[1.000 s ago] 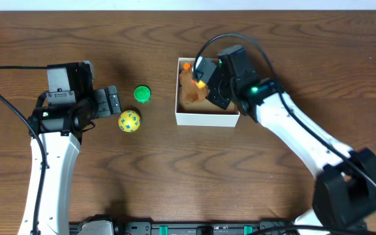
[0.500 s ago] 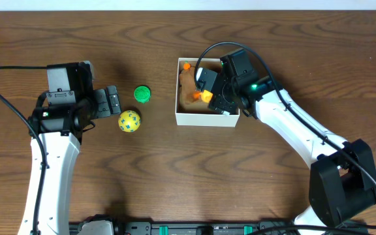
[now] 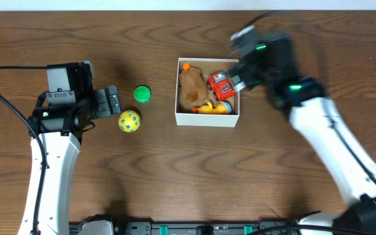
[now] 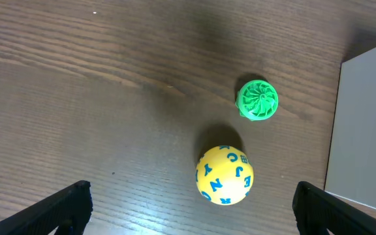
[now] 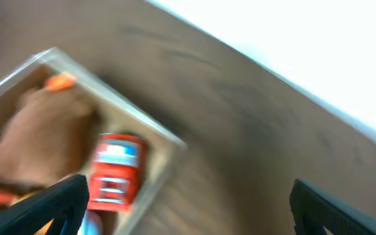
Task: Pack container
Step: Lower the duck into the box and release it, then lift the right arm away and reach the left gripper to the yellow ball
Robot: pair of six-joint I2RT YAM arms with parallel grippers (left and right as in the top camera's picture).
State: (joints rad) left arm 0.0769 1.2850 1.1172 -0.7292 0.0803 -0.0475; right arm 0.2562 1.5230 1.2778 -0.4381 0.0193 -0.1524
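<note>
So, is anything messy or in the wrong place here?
Nothing is spilled or broken. The only things out of place are the yellow ball and the green toy. They lie on the table left of the box rather than inside it.

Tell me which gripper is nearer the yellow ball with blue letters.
Left. The left gripper is open close beside the yellow ball; the right gripper is across the container, by its far wall.
</note>
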